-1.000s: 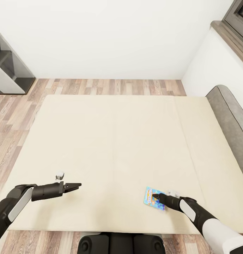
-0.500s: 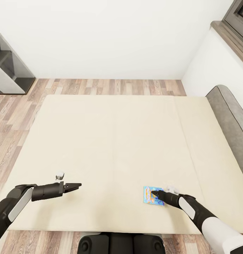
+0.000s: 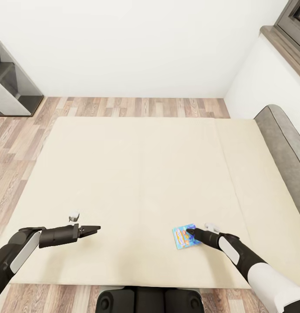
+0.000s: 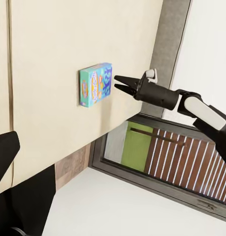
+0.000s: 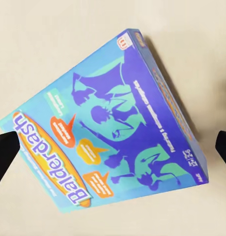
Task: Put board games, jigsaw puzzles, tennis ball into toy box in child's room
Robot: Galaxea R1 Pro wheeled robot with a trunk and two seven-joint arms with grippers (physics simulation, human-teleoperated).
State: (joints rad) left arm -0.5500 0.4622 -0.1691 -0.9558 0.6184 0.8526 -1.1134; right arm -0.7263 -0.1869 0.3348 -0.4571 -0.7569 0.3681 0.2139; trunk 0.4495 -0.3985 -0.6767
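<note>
Cream bedding covers the bed (image 3: 136,174), which runs from the plank floor (image 3: 19,143) on one side to a grey padded headboard (image 3: 282,139) on the other. Near the bed's front edge, toward the headboard end, lies a blue and teal Balderdash board game (image 3: 183,236) (image 4: 95,84) (image 5: 113,142), flat on the cover with its printed lid facing up. The right end effector (image 3: 189,232) (image 4: 117,82) sits at the box's headboard-side edge, fingers spread apart, their dark tips (image 5: 5,152) showing on either side of the box in the right wrist view. The left wrist view shows the two fingers parted in a narrow V, pointed at the box's side; whether they touch it I cannot tell.

The left end effector (image 3: 95,228) hangs over bare bedding near the front edge at the floor end of the bed, well apart from the game. Its fingers are spread wide open and hold nothing.

Beyond the bed stand a white wall (image 3: 136,43) and a dark glass-fronted cabinet (image 3: 12,84) in the far corner by the floor. A dark window frame (image 3: 293,21) sits above the headboard side.
</note>
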